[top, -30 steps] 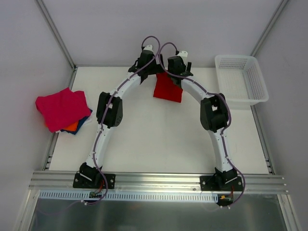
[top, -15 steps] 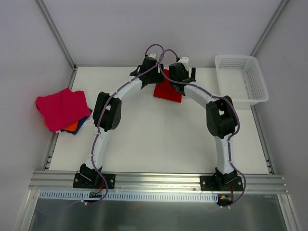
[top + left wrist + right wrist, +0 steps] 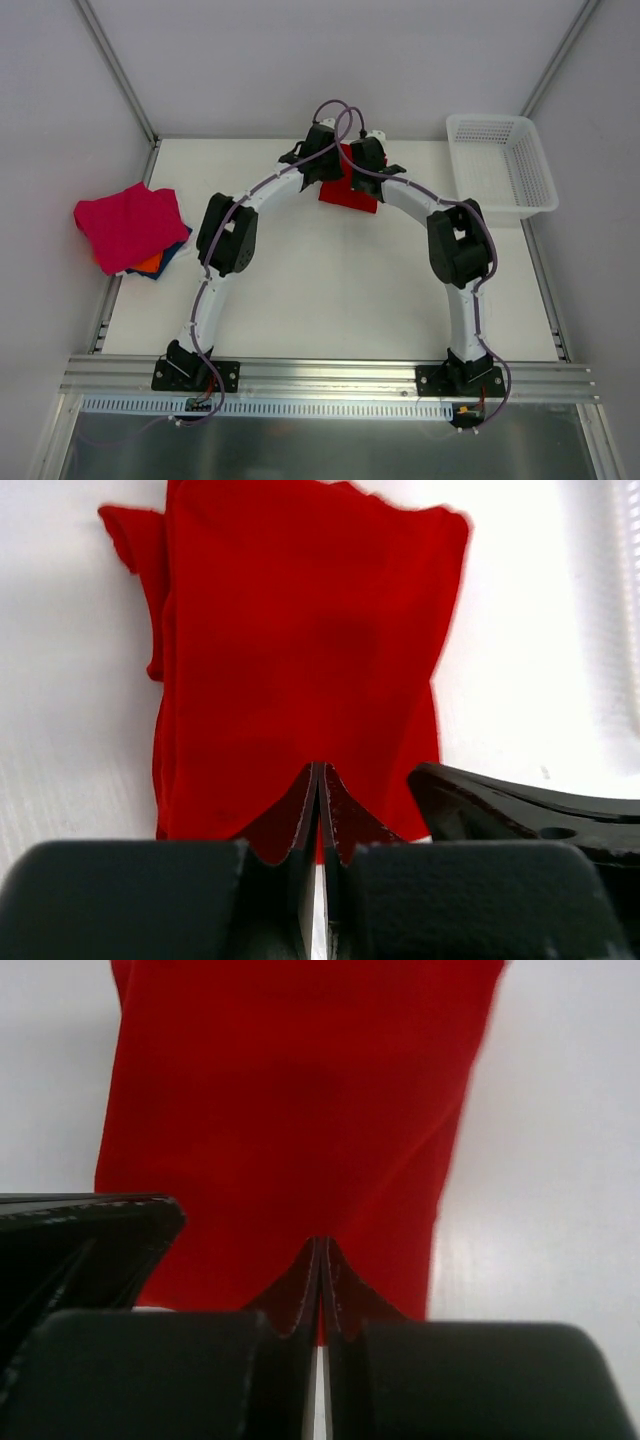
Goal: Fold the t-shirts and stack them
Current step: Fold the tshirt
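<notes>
A bright red t-shirt [image 3: 350,196] lies folded and flat at the back middle of the table. It fills both wrist views [image 3: 300,640] [image 3: 300,1090], with a sleeve poking out at its left side. My left gripper [image 3: 328,168] [image 3: 318,770] and right gripper [image 3: 360,168] [image 3: 319,1242] stand side by side over one edge of it. Both are shut, and no cloth rises between the jaws. A magenta-pink t-shirt [image 3: 128,225] tops a pile at the left, with orange [image 3: 150,263] and dark blue [image 3: 172,256] cloth peeking out beneath.
A white mesh basket [image 3: 490,118] stands at the back right corner. Metal frame rails run along the table's sides and front. Each wrist view catches the other gripper's dark body beside its own fingers.
Both grippers have gone from open to shut and moved closer together over the red t-shirt. The shirt itself has not shifted.
</notes>
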You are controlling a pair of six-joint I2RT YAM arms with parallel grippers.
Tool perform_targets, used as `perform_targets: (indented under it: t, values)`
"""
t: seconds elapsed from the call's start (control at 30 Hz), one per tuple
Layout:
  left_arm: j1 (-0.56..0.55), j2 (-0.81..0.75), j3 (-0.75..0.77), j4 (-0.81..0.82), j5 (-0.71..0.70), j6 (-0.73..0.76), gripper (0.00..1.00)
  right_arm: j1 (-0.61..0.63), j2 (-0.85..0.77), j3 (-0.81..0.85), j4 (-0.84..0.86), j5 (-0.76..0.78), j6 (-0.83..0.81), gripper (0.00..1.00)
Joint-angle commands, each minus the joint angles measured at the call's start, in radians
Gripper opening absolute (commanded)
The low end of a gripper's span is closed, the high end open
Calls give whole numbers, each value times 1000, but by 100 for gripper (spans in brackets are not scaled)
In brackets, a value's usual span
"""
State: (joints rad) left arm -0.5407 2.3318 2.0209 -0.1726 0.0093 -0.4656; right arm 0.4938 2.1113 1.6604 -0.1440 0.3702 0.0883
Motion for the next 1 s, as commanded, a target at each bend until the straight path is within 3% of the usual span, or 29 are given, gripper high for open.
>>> perform_targets:
  t: [0.0, 0.23, 0.33, 0.67, 0.97]
  values:
    - [5, 30, 24, 2, 21, -11, 0, -18, 76, 84, -74, -193, 77, 0]
    - [5, 52, -42, -27, 6, -53, 0, -26, 134, 121, -127, -283, 125, 1]
    - [4, 11, -163, -27, -3, -93, 0, -24, 105, 70, -147, -298, 136, 1]
    - [-77, -225, -545, -24, -150, -149, 0, 35, -171, -284, -135, -268, 163, 1]
    - [-261, -465, -873, -21, -279, -273, 0, 256, -462, -677, -101, -102, 280, 0]
